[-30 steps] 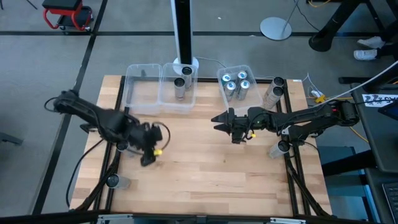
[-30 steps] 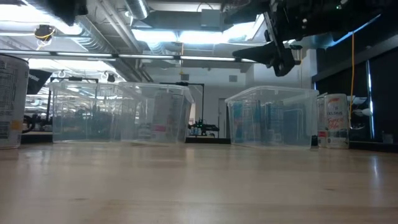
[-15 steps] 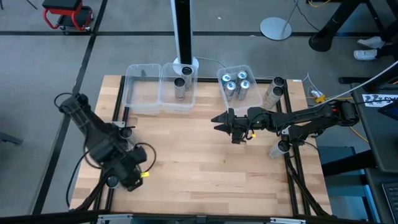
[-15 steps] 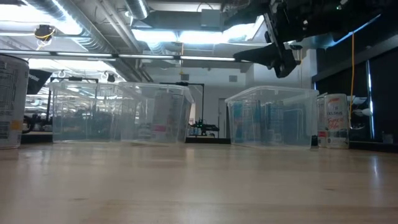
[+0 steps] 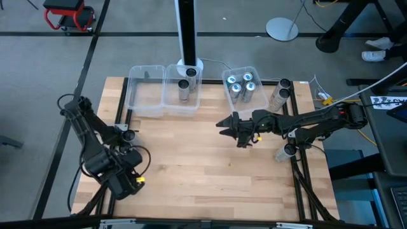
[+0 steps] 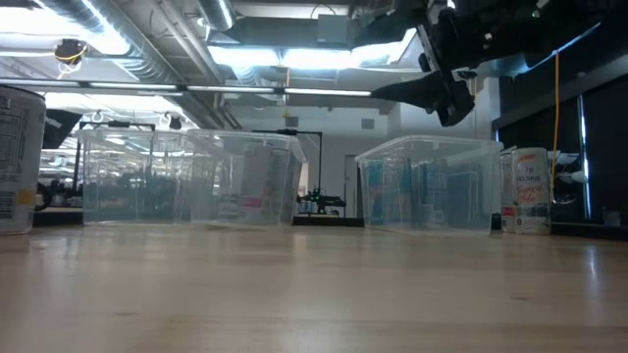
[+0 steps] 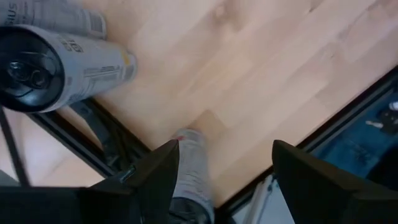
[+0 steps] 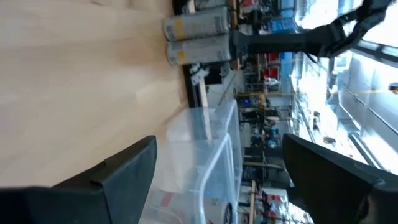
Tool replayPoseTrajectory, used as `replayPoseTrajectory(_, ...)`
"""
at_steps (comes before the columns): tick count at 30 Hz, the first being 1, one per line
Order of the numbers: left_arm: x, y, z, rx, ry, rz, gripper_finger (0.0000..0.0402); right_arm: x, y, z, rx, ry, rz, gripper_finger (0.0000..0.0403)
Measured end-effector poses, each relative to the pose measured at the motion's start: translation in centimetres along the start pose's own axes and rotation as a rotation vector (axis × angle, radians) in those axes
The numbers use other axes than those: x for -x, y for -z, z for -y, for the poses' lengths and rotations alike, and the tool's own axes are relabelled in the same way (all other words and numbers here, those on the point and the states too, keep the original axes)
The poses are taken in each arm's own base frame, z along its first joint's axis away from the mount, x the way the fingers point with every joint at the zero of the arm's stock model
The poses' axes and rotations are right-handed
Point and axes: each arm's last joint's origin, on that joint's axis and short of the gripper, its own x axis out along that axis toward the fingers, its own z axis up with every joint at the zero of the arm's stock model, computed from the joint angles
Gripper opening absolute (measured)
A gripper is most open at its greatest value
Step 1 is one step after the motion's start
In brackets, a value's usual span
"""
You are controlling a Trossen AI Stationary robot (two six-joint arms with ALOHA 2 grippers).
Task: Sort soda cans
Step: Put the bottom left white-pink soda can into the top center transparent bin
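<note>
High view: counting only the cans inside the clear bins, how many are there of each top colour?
Bluish-topped cans, in the right bin: 4
Dark-topped cans, in the middle bin: 2
Total: 6

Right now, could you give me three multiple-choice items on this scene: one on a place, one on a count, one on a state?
1. Where is the left gripper?
A. At the table's left corner far from the bins
B. Over the right bin
C. At the table's middle

2. How many blue-topped soda cans stand in the right bin?
A. One
B. Four
C. Seven

3. How is the right gripper?
A. Shut on a can
B. Shut on a bin wall
C. Open and empty

Answers:
1 A: the high view shows the left gripper at that corner of the table.
2 B: four blue-topped soda cans show in the right bin.
3 C: the right gripper has its fingers apart and holds nothing.
</note>
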Motion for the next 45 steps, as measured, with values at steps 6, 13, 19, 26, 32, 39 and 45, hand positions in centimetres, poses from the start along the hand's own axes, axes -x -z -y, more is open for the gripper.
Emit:
replayPoseTrajectory(6,0.0,0.3,0.0,0.064,0.002,-0.023,0.0249,0.0,-0.2,-0.1,-0.003,-0.011,0.057,0.0342)
replayPoseTrajectory(13,-0.7,0.5,-0.2,0.135,-0.147,-0.144,0.0287,0.0,-0.3,-0.5,-0.014,-0.058,0.124,0.0342)
replayPoseTrajectory(19,-0.8,0.5,0.1,0.099,-0.112,-0.136,0.0292,0.0,-0.3,-0.7,-0.036,-0.082,0.126,0.0342)
replayPoseTrajectory(26,-0.8,0.4,0.4,0.069,-0.079,-0.123,0.0292,0.0,-0.3,-0.7,-0.036,-0.083,0.126,0.0342)
replayPoseTrajectory(32,-0.7,0.9,0.1,0.035,-0.105,-0.146,0.0293,0.1,-0.3,-0.8,-0.038,-0.095,0.124,0.0342)
replayPoseTrajectory(39,-0.5,3.3,0.0,0.113,-0.082,-0.167,0.0293,0.1,-0.3,-1.0,-0.046,-0.12,0.12,0.0342)
replayPoseTrajectory(45,-1.3,4.9,0.4,0.088,-0.102,-0.146,0.0293,0.1,-0.3,-1.0,-0.047,-0.119,0.12,0.0342)
